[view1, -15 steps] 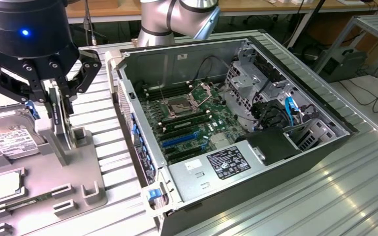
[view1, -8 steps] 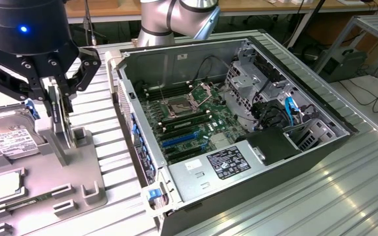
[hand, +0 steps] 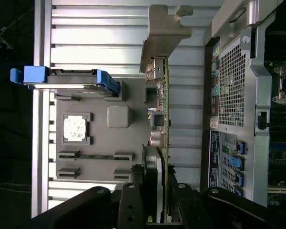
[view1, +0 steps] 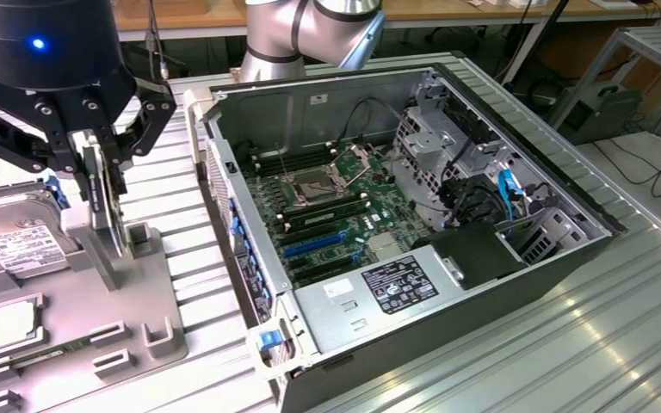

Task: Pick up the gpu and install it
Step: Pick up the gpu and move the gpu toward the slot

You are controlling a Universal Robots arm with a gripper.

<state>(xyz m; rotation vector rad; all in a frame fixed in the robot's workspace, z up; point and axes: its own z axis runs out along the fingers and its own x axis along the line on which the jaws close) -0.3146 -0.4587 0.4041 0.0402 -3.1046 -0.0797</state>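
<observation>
The black multi-link gripper (view1: 99, 159) (hand: 155, 212) has its fingers (hand: 128, 205) pinching the gpu (view1: 103, 194) (hand: 163, 143), one on each face. The gpu is a thin, flat rectangular card with a green circuit board, a black plastic fan shroud and a bent silver sheet-metal end bracket.

The card stands on edge over the matt grey moulded holder tray (view1: 135, 331) (hand: 100, 143). The tray sits on the ribbed aluminium worktop (view1: 583, 344) (hand: 100, 28), just beside the open grey steel computer case (view1: 307, 112) (hand: 231, 86).

In the wrist view, the card's long axis runs from between the fingers out to the bracket end, alongside the perforated case wall. The bracket end points away from the fingers. The shroud face is turned towards the silver hard drive with white label and blue side rails (view1: 15, 241) (hand: 66, 78). The bare board face is turned towards the case.

The small square silver processor chip (view1: 9, 327) (hand: 76, 129) lies flat in a recess of the tray.
</observation>
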